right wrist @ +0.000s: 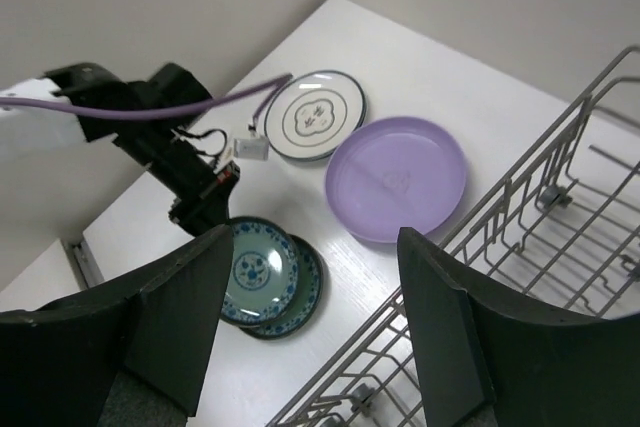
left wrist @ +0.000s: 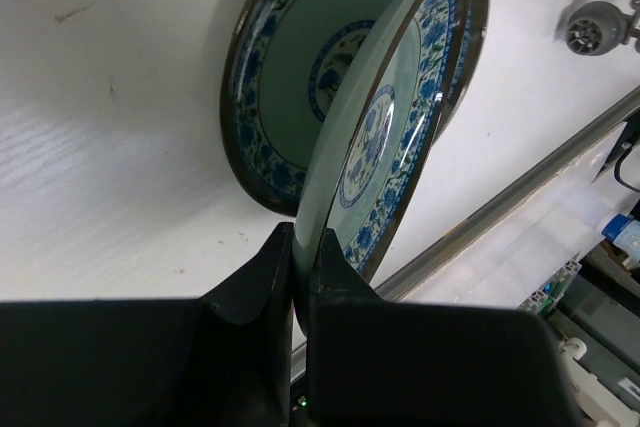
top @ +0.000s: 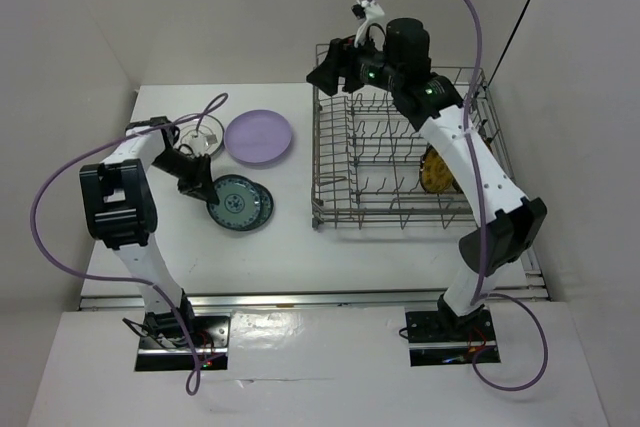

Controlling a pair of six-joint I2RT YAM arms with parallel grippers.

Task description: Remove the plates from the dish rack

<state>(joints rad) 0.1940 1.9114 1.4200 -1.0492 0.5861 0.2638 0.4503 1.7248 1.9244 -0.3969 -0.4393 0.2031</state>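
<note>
Top external view has the dish rack [top: 360, 217] on the right half of the table [top: 300, 262], its sides square to the table edges. One mustard-yellow plate [top: 436, 172] stands on edge among the tines near the rack's right side, partly hidden by the right arm. Left of the rack a lavender plate [top: 258, 137] lies flat, and beside it is a white plate [top: 205, 137] with dark motifs, partly behind the left arm. The left gripper [left wrist: 298, 277] is pinched tight on the rim of a teal plate [left wrist: 375, 137]. That plate is tilted steeply and reaches away from the fingers over a second teal plate [left wrist: 285, 67], which lies flat on the table with its patterned face up. Whether the two teal plates touch cannot be told. The right gripper [right wrist: 312, 247] hangs over the rack's far left corner, its jaws spread wide with nothing between them.
</note>
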